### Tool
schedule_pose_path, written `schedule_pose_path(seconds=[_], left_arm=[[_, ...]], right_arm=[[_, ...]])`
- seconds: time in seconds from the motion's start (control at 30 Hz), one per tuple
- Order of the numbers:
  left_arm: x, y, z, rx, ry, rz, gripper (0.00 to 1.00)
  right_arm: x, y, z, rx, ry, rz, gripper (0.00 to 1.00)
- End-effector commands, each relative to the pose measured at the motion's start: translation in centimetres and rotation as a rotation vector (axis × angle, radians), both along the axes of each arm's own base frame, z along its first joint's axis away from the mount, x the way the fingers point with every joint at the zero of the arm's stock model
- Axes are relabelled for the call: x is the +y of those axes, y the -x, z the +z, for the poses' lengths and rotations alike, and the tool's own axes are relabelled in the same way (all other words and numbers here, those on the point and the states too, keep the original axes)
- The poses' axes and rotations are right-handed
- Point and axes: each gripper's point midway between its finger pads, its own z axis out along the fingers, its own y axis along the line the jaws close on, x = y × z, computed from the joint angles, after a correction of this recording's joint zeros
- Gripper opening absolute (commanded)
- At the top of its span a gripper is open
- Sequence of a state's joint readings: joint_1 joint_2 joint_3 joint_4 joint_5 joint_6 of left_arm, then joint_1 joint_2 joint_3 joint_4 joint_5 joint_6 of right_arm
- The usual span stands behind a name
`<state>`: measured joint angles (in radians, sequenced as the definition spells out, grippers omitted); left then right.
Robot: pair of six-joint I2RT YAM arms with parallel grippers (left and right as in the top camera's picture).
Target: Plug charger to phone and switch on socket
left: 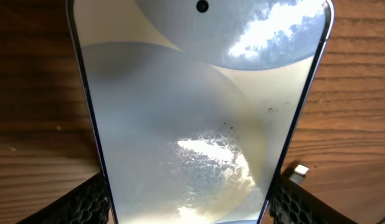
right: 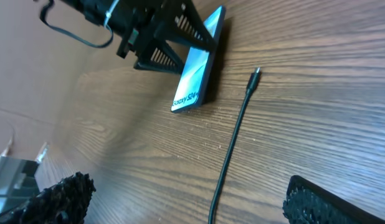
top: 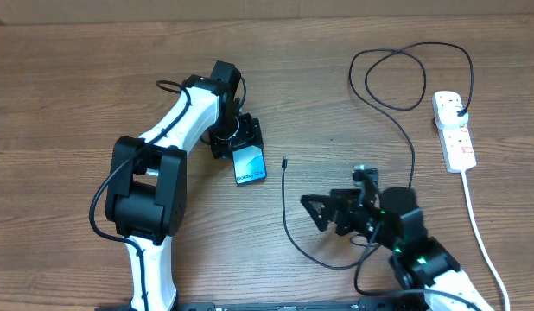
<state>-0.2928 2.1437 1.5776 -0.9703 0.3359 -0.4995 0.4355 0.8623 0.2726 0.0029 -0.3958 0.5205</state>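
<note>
The phone (top: 249,164) is standing tilted with its lower end resting on the table (top: 77,78), and your left gripper (top: 242,140) is clamping its long edges. The charger (top: 285,161) tip is lying just beside it, ahead of your right gripper (top: 314,212), which is gaping wide, holding nothing.

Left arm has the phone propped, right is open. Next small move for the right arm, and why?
Probably ease the right gripper forward to the connector tip and close on the charger just behind it. The tip lies loose on the table, apart from the phone, which the left gripper holds tilted. The right jaws stand open and empty.
</note>
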Motion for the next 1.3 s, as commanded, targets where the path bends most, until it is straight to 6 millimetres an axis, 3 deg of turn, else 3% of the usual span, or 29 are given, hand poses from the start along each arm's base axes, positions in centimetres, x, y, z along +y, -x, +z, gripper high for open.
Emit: schedule_pose_path(seconds=[0.0,0.37,0.5,0.67,1.07,1.27], left_arm=[[-0.8,-0.6,0.8,0.013,0.068,0.039,0.25],[-1.2,-0.8,1.5,0.042,0.161,0.076,0.24],[-1.7,-0.9,2.0,0.045,0.214,0.078,0.24],[-2.3,-1.2,2.5,0.042,0.269,0.078,0.24],[-3.1,-1.1,3.3,0.059,0.344,0.078,0.25],[-3.1,-1.2,3.3,0.057,0.345,0.078,0.26]], right_arm=[[0.9,-1.8,-0.5,-0.006,0.017,-0.045,1.0],[6.8,-6.9,-0.8,0.027,0.042,0.036,0.98],[8.2,-7.9,-1.3,0.039,0.047,0.055,0.99],[9.4,-8.8,-1.3,0.017,0.035,0.066,0.95],[9.4,-10.2,-2.9,0.006,0.047,0.025,0.87],[11.7,-11.6,-4.0,0.035,0.022,0.087,0.75]])
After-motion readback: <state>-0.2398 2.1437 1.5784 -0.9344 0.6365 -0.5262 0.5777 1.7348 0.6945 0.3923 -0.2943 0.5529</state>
